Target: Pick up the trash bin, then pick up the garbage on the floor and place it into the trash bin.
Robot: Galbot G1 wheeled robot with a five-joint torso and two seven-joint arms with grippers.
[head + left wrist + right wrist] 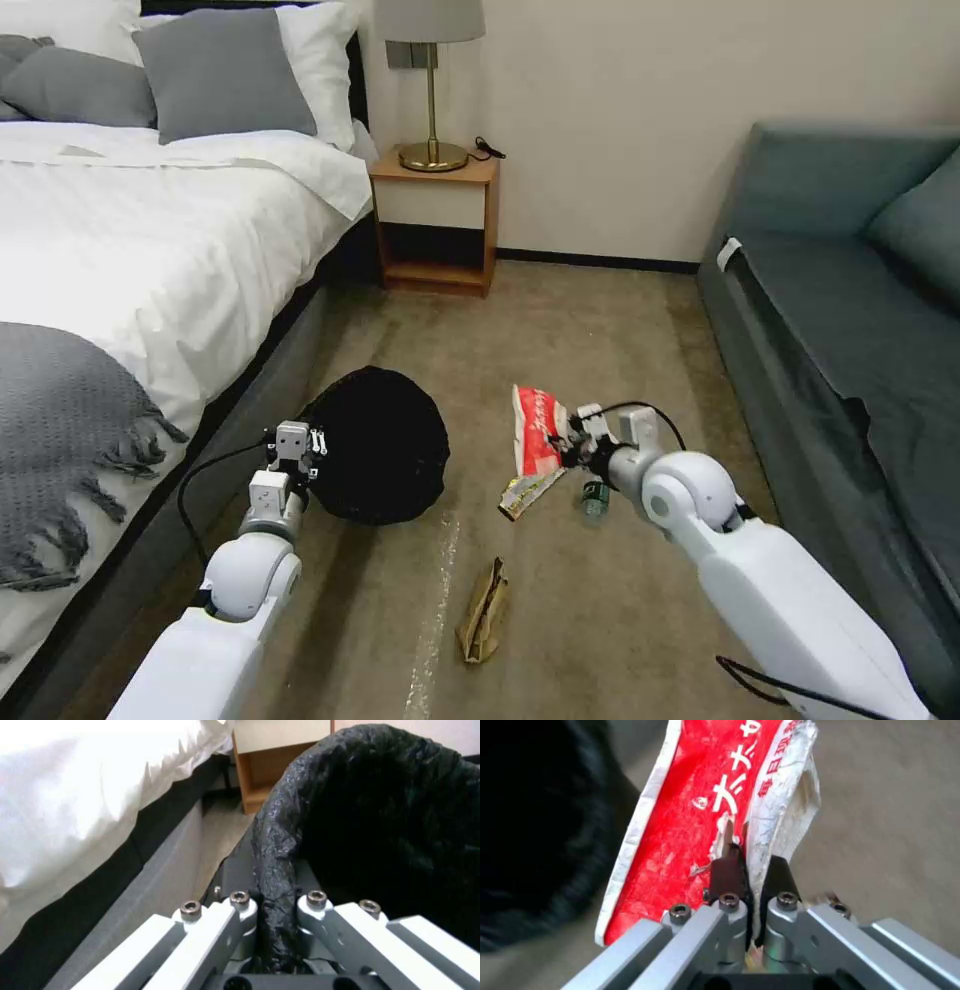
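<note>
So on the far left there's the bed (150, 230) with white sheets, a grey fringed throw (60, 430) over the near end and grey pillows (220, 70) up top. The left gripper (300, 452) sits right beside the bed frame and it's clamped onto the rim of the trash bin (385, 455). In the left wrist view you can see the black bag liner (275, 870) bunched up and squeezed between the 2 fingers (240, 907), so that grip is firmly closed on the bin's edge. The bin's dark opening faces the camera in the head view; whether it's off the carpet or resting on it I can't tell.

Behind that, against the wall, is a wooden nightstand (440, 215) with a brass lamp (432, 90) on it.

Moving right, the right gripper (568, 440) has its fingers pinched shut on the edge of the red-and-white packet (535, 430). The right wrist view shows it clearly: the packet's (700, 813) white edge is caught between the dark pads (727, 870), with the bin's black bag close alongside.

On the carpet (590, 330) just below the packet is the yellow-black snack wrapper (528, 492), and the small green-labelled bottle (595, 500) lies beside it under the right arm. The brown paper piece (484, 612) is nearer the robot, apart from the rest.

Far right is a dark teal sofa (850, 300).
</note>
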